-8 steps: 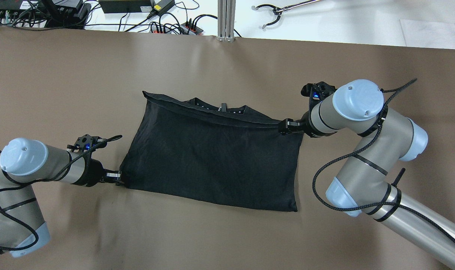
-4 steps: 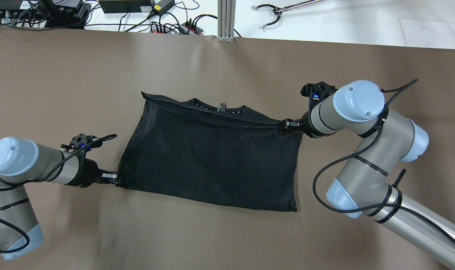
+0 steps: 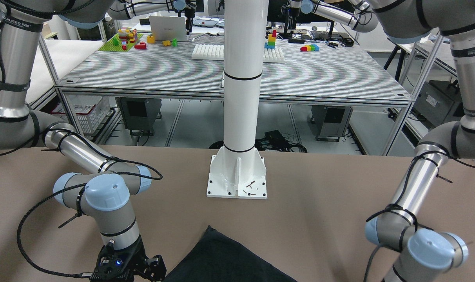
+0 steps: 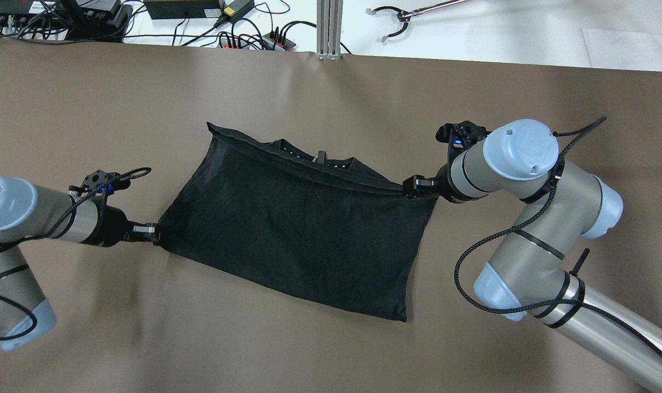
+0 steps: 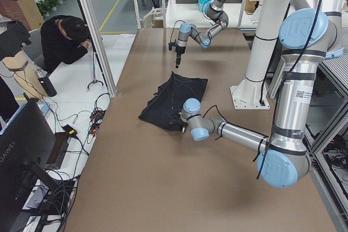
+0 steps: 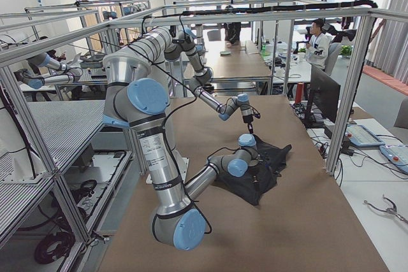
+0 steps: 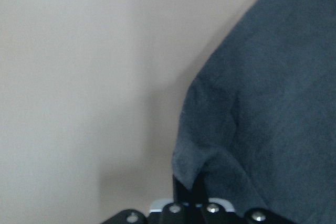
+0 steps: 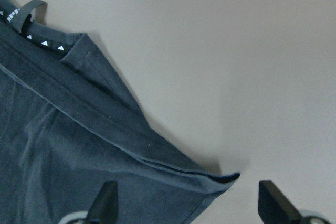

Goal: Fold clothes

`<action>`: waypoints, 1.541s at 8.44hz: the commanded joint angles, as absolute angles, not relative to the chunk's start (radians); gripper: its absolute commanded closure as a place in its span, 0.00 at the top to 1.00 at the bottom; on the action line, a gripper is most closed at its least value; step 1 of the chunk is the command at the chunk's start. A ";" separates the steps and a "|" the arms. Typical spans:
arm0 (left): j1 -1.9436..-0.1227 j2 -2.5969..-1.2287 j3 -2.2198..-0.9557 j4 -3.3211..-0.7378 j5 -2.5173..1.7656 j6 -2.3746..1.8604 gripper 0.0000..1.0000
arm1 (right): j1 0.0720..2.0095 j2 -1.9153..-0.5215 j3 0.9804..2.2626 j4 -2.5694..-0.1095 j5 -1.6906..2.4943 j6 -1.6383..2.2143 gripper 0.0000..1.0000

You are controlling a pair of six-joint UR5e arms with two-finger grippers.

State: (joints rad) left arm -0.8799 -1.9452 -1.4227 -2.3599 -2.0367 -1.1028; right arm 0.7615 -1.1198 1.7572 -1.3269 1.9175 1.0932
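Observation:
The black garment [image 4: 293, 224] lies folded on the brown table, its collar with small white marks [image 4: 317, 158] peeking out at the far edge. My left gripper [image 4: 154, 236] is shut on the garment's near left corner; in the left wrist view the cloth [image 7: 262, 103] runs down between the fingers. My right gripper [image 4: 409, 188] is at the garment's far right corner. In the right wrist view its fingers [image 8: 106, 199] stand wide apart, open, with the corner [image 8: 220, 176] lying flat on the table between them. The garment also shows in the front view [image 3: 222, 258].
The robot's white base column [image 3: 239, 117] stands at the table's near edge. Cables and power strips [image 4: 243, 33] lie beyond the far edge, and a black grabber tool [image 4: 396, 22] on the white surface there. A person [image 5: 68, 36] sits beyond the far side of the table.
My left gripper has moved left and a little farther away, dragging the garment's left corner with it and skewing the cloth. The right gripper has hardly moved.

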 commanded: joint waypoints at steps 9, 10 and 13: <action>-1.001 -2.622 -0.629 -2.315 -1.787 -0.660 0.95 | 0.749 -1.114 1.747 -1.327 1.911 1.091 0.94; -1.041 -2.606 -0.643 -2.315 -1.819 -0.591 0.95 | 0.739 -1.111 1.744 -1.327 1.910 1.091 0.94; -1.075 -2.498 -0.779 -2.313 -1.879 -0.580 0.95 | 0.713 -1.086 1.736 -1.319 1.830 1.383 0.89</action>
State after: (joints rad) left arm -1.0611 -2.5631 -0.6935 -2.3134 -1.8589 -0.5871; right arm 0.7313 -1.1034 1.7399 -1.3272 1.8783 1.1510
